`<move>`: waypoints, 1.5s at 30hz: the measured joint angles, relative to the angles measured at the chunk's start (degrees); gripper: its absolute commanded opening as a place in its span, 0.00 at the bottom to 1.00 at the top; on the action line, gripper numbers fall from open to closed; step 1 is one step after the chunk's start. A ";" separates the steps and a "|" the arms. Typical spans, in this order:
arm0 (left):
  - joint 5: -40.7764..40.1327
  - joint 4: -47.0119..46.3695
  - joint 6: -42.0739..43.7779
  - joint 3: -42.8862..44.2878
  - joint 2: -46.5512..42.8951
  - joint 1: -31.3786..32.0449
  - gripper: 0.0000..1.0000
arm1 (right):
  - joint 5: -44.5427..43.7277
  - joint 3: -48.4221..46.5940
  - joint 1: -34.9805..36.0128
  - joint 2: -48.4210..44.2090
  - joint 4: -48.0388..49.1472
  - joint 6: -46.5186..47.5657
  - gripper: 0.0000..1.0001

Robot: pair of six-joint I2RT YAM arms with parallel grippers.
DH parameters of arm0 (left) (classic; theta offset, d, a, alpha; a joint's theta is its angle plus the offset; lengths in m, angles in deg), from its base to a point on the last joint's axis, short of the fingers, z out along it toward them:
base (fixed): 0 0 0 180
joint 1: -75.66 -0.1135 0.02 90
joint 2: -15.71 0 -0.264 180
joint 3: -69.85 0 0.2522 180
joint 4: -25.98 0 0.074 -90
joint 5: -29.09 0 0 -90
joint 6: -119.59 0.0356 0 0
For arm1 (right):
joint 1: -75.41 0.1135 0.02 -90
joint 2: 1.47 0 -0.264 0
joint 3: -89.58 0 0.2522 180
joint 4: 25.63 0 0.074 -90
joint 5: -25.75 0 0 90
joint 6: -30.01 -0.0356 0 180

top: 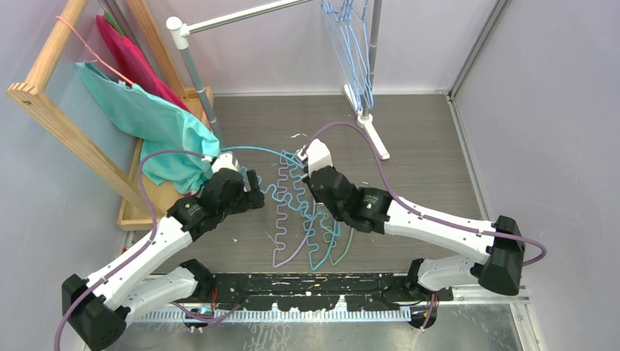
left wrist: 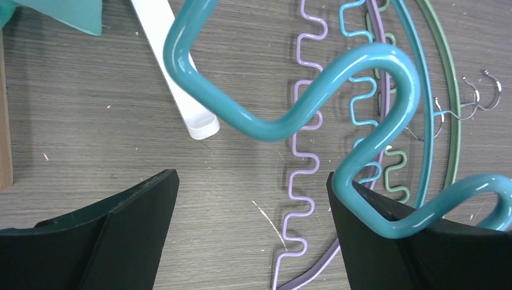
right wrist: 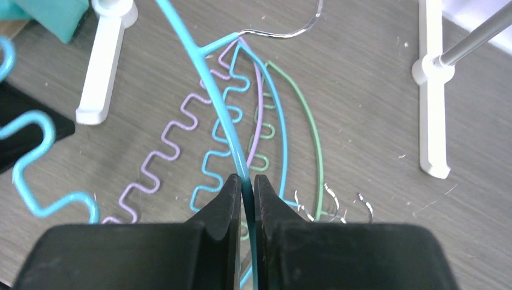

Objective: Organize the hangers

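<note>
My right gripper (right wrist: 244, 180) is shut on the thin arched top of a teal hanger (right wrist: 208, 78), lifted off the table. Its metal hook (right wrist: 284, 31) points away. Its wavy bar (left wrist: 290, 115) runs across the left wrist view and passes in front of the right finger (left wrist: 410, 254) of my left gripper (left wrist: 253, 199), which is open with nothing between its jaws. Below lie a lavender hanger (left wrist: 305, 163), a light blue hanger (right wrist: 217, 151) and a green hanger (right wrist: 308, 133), overlapping, hooks together. From above, my left gripper (top: 250, 191) and right gripper (top: 302, 157) flank this pile (top: 307, 227).
Several light blue hangers (top: 352, 55) hang on the grey rail (top: 241, 16), whose white feet (top: 374, 135) stand on the table. A wooden frame (top: 58, 117) at left carries teal cloth (top: 146, 117), red cloth and a pink wire hanger (top: 88, 45).
</note>
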 measured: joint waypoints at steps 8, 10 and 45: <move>-0.83 -0.44 -0.72 -1.49 -6.84 -0.24 0.98 | 7.54 -12.46 -6.71 6.32 -3.63 5.22 0.01; -1.01 -0.44 -0.72 -1.49 -7.93 -0.44 0.98 | 7.72 -15.43 -6.95 8.04 -4.61 7.17 0.01; -3.61 -1.51 1.84 11.93 0.74 -1.01 0.98 | 16.94 0.90 -10.86 0.87 12.11 -0.24 0.01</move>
